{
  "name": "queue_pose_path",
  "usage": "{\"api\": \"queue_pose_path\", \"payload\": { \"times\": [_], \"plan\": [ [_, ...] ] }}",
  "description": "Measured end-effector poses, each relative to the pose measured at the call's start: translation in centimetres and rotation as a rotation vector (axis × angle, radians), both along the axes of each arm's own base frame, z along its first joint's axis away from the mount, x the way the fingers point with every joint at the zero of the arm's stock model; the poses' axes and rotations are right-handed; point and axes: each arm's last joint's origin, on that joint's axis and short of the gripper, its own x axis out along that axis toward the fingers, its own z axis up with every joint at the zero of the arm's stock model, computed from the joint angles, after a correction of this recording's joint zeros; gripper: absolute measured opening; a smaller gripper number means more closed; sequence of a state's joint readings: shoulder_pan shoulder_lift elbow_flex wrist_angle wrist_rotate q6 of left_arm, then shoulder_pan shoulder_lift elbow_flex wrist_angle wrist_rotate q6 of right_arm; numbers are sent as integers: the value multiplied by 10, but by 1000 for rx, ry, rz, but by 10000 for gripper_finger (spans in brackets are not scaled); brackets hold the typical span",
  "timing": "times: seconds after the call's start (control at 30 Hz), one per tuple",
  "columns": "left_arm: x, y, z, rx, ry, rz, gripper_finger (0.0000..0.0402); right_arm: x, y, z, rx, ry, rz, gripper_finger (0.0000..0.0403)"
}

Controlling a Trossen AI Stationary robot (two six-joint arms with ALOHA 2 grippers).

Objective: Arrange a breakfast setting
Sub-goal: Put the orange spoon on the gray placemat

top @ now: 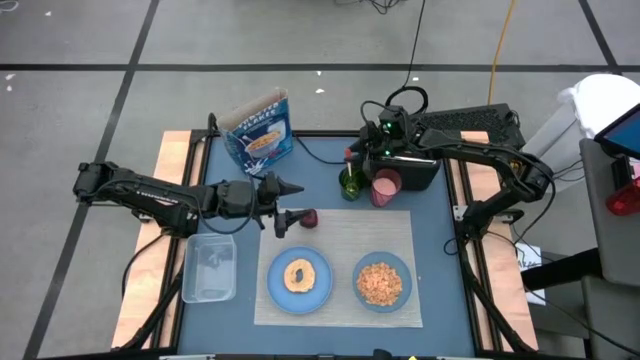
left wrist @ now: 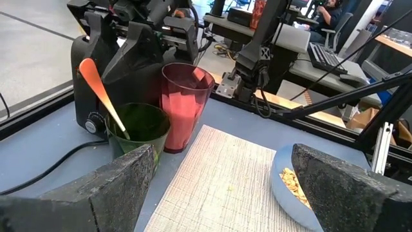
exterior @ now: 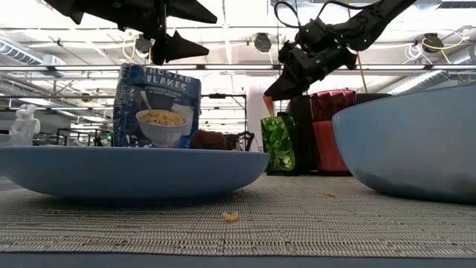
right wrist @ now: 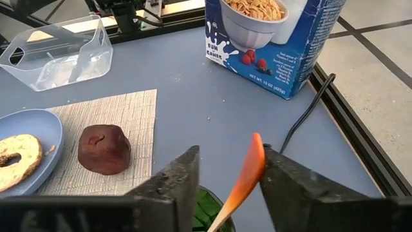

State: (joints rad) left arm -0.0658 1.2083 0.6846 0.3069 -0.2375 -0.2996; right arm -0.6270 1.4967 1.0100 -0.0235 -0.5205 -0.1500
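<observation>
Nearest the front edge, your placemat [top: 340,265] already carries the plate [top: 299,280] with the bagel [top: 298,276] on it, and beside that the bowl [top: 382,281], which holds cereal. Judged from this, the plate, bagel and bowl steps are done.

Farther back, the dark-red fruit [top: 309,218] sits on the placemat's far left corner, near the plate but apart from it. Your left gripper [top: 283,222] hangs just beside it with fingers spread and nothing held; whether the fruit is in its final spot cannot be told.

Still left: the spoon. The orange-handled spoon [right wrist: 243,180] stands tilted in the green cup [top: 352,184], behind the placemat's far edge. Your right gripper [right wrist: 228,177] is over it, one finger on either side of the handle with gaps showing, so released and not yet gripping.

Room for moving: tight around the spoon. The red cup [top: 384,187] nearly touches the green cup, and the black toaster [top: 405,160] stands directly behind both. The cereal box [top: 259,132] stands well left of them. The clear tub [top: 209,267] lies left of the placemat, near the left arm. Open mat lies between the cups and the bowl.
</observation>
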Motion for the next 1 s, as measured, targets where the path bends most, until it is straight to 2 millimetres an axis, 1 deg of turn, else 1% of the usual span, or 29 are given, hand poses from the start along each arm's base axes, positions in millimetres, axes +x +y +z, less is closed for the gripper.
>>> {"api": "queue_pose_path", "payload": {
  "times": [0.27,0.53,0.6,0.77,1.0],
  "plan": [
    [0,0,0,0,0,0,372,0,0,0,3,0,-1,65],
    [0,0,0,0,0,0,372,0,0,0,6,1,-2,12],
    [0,0,0,0,0,0,372,0,0,0,8,0,-3,6],
    [0,0,0,0,0,0,372,0,0,0,8,-2,-2,10],
    [0,0,0,0,1,0,372,-2,2,3,10,-8,-3,5]
  ]
}}
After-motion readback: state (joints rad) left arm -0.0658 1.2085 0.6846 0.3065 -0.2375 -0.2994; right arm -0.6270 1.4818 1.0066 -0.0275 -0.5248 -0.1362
